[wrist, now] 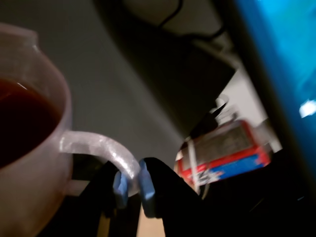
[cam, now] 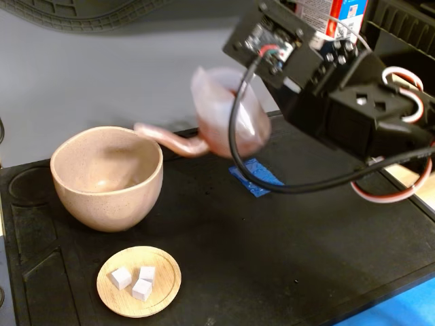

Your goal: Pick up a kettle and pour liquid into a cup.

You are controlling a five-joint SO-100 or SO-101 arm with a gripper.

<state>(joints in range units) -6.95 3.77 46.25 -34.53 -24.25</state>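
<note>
The gripper (wrist: 133,190) is pinched nearly closed on the loop handle of the kettle (cam: 224,112), held tilted in the air over the back of the black mat (cam: 285,258). Its spout tip reaches the rim of the cup (cam: 107,178) near the mat's left edge. Reddish-brown liquid (wrist: 22,123) shows inside the kettle. The mat's right half lies open.
</note>
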